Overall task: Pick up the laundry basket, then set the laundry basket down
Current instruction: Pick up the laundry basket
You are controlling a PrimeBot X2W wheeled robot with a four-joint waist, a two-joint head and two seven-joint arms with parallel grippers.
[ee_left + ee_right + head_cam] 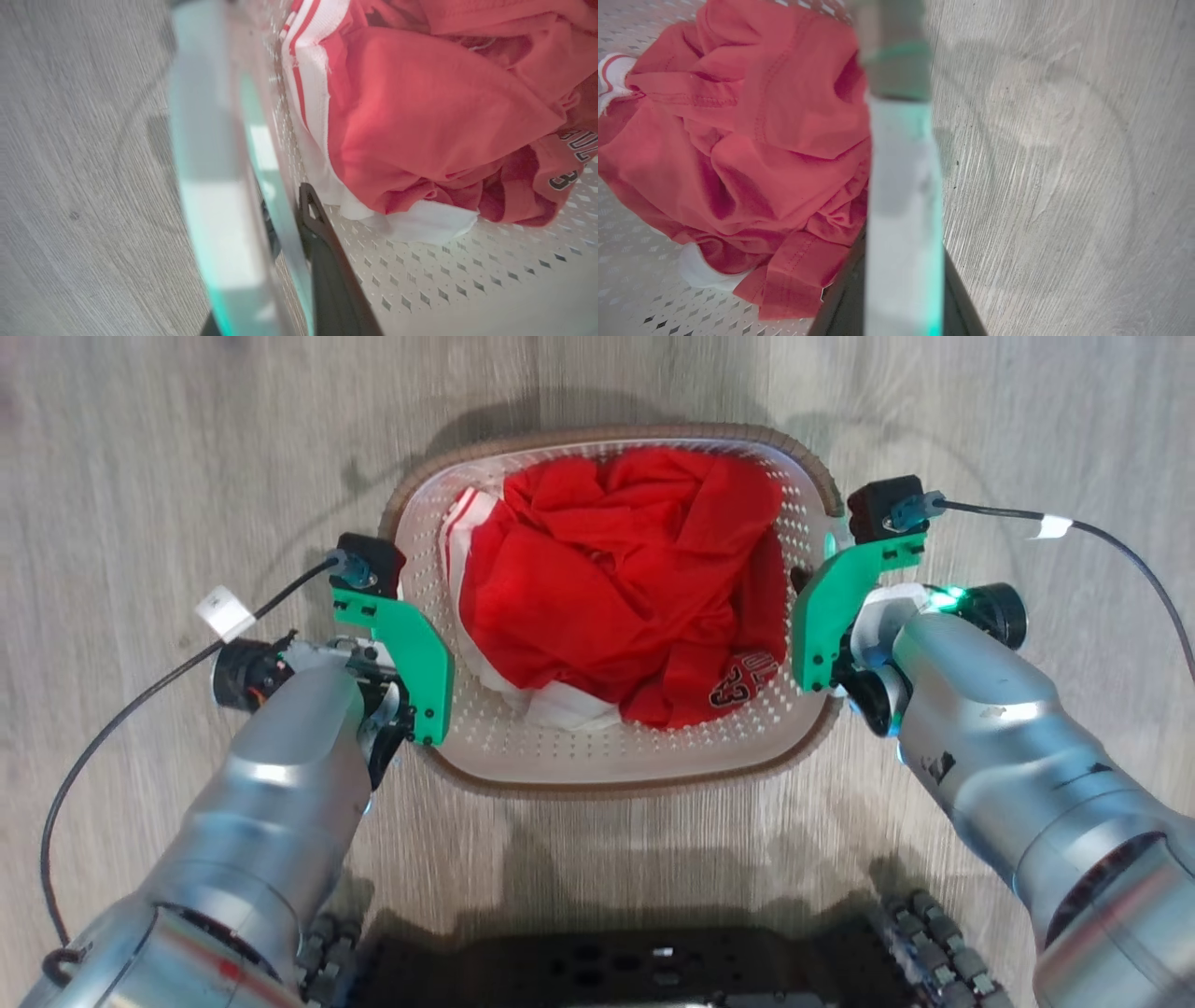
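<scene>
Looking down, head view, basket: the small rounded-rectangular white plastic laundry basket (607,756), with perforated walls and a brown woven-look rim, lies centred over the pale wood-grain floor (187,429), just beyond the robot's dark base (607,971).
Head view, load: crumpled red cloth with white trim (616,579) fills its middle.
Head view, left gripper (411,635): at the basket's left rim; the left green bracket (425,681) covers its fingers.
Head view, right gripper (817,616): at the right rim, one dark fingertip showing inside it, just left of the right green bracket (840,579).
Left wrist view, left gripper (280,210): closed onto the laundry basket (444,280). One dark finger (327,261) lies inside the wall, the other is mostly hidden behind the blurred pale edge between them.
Right wrist view, right gripper (901,261): closed onto the laundry basket (635,289). Both dark fingers hug a blurred pale strip of its edge, with their tips cut off.
Unclear: whether the basket touches the floor.
</scene>
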